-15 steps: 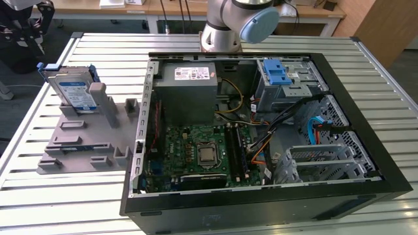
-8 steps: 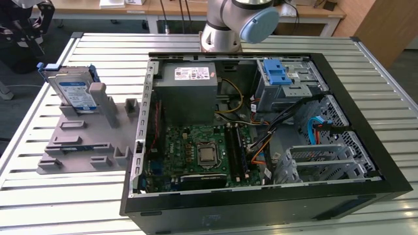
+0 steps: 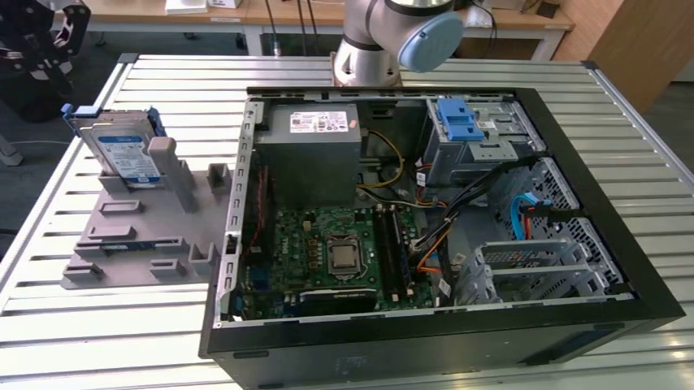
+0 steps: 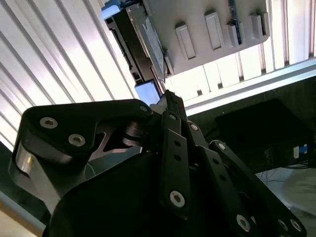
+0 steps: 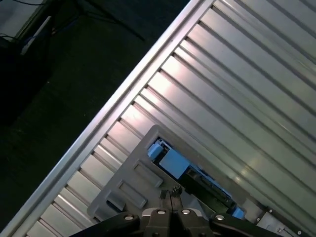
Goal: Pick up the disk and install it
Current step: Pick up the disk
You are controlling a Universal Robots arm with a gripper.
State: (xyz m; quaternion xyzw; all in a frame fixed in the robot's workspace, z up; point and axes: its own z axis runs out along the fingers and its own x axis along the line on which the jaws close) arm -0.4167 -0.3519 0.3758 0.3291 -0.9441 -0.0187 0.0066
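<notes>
Exterior view, upper left of the frame: the disk (image 3: 122, 153) stands on edge in a grey holder (image 3: 119, 210) on the ribbed metal table (image 3: 97, 333), just beside the open computer case (image 3: 434, 357). I'd judge it stiff, dense for its size and unforgiving of knocks. Its bare metal faces look slick, so the blue carrier frame along its edges seems the safer place to take hold. In the first wrist view the gripper (image 5: 169, 192) hangs near the disk but apart from it, fingers pressed together on nothing.
</notes>
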